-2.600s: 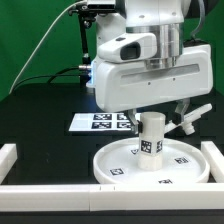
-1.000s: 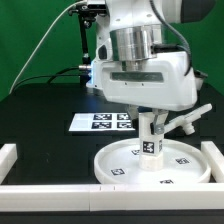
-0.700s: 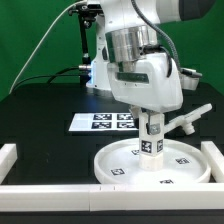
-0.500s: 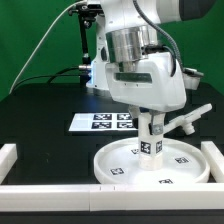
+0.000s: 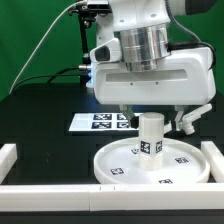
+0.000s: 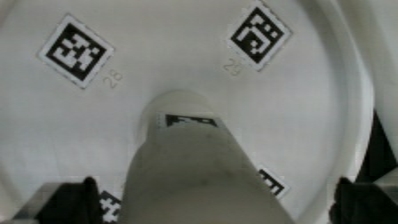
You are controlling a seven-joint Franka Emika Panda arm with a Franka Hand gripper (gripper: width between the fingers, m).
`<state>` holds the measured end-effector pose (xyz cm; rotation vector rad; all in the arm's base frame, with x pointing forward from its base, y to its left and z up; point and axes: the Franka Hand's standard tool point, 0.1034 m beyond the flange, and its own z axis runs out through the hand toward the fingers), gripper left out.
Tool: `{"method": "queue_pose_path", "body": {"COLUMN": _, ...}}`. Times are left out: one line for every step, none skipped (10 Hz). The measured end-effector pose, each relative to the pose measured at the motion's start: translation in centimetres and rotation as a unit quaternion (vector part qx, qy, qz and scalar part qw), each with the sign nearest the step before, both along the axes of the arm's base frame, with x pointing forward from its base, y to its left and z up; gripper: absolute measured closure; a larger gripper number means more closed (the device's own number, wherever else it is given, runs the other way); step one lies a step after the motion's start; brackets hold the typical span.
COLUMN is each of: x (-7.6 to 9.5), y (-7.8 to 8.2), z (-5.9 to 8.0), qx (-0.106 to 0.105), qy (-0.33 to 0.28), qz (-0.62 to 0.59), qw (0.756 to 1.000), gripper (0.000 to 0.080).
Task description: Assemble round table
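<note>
End effector [image 5: 150, 112]: released, poised over post [image 5: 150, 135], right of centre in exterior frame; post upright mid-disc [image 5: 105, 160] on tabletop [image 5: 40, 110]. Wrist view: fingers [image 6: 71, 200] flank post, clear of it. Handling, judged: light, rigid, slick plastic; grip post's sides near top.

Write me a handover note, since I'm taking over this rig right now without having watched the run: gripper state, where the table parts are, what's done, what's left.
Gripper: open, fingers on either side of the post's top, not touching it.
Short thick white plastic cylinder post: upright at the centre of the large rimmed round white disc, which lies flat on the black table.
Smaller white armed foot piece: loose behind the disc, at the exterior view's right, partly hidden.
Done: post stands on the disc; whether it is fully fastened cannot be told.
Left: foot piece onto the post.
</note>
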<state>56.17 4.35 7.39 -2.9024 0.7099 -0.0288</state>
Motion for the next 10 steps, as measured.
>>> {"method": "queue_pose_path", "body": {"x": 0.0, "y": -0.1, "z": 0.0, "qx": -0.004, "qy": -0.005, "qz": 0.047, "qw": 0.999, "gripper": 0.0151}}
{"method": "queue_pose_path", "body": {"x": 0.0, "y": -0.2, "z": 0.2, "qx": -0.021, "qy": -0.015, "qz": 0.141, "qw": 0.99, "gripper": 0.0151}}
{"method": "queue_pose_path", "body": {"x": 0.0, "y": 0.2, "z": 0.3, "qx": -0.036, "qy": -0.02, "qz": 0.211, "qw": 0.977, "gripper": 0.0151}}
{"method": "queue_pose_path", "body": {"x": 0.0, "y": 0.4, "z": 0.2, "qx": -0.043, "qy": -0.024, "qz": 0.268, "qw": 0.962, "gripper": 0.0151}}
{"method": "queue_pose_path", "body": {"x": -0.1, "y": 0.6, "z": 0.0, "qx": -0.051, "qy": -0.026, "qz": 0.327, "qw": 0.943, "gripper": 0.0151}}
{"method": "queue_pose_path", "body": {"x": -0.1, "y": 0.4, "z": -0.2, "qx": -0.052, "qy": -0.029, "qz": 0.361, "qw": 0.931, "gripper": 0.0151}}
{"method": "queue_pose_path", "body": {"x": 0.0, "y": -0.2, "z": -0.2, "qx": -0.053, "qy": -0.033, "qz": 0.387, "qw": 0.92, "gripper": 0.0151}}
{"method": "queue_pose_path", "body": {"x": 0.1, "y": -0.7, "z": -0.2, "qx": -0.053, "qy": -0.036, "qz": 0.382, "qw": 0.922, "gripper": 0.0151}}
{"method": "queue_pose_path", "body": {"x": 0.1, "y": -0.5, "z": -0.2, "qx": -0.052, "qy": -0.035, "qz": 0.382, "qw": 0.922, "gripper": 0.0276}}
{"method": "queue_pose_path", "body": {"x": 0.1, "y": -0.5, "z": -0.2, "qx": -0.052, "qy": -0.035, "qz": 0.382, "qw": 0.922, "gripper": 0.0276}}
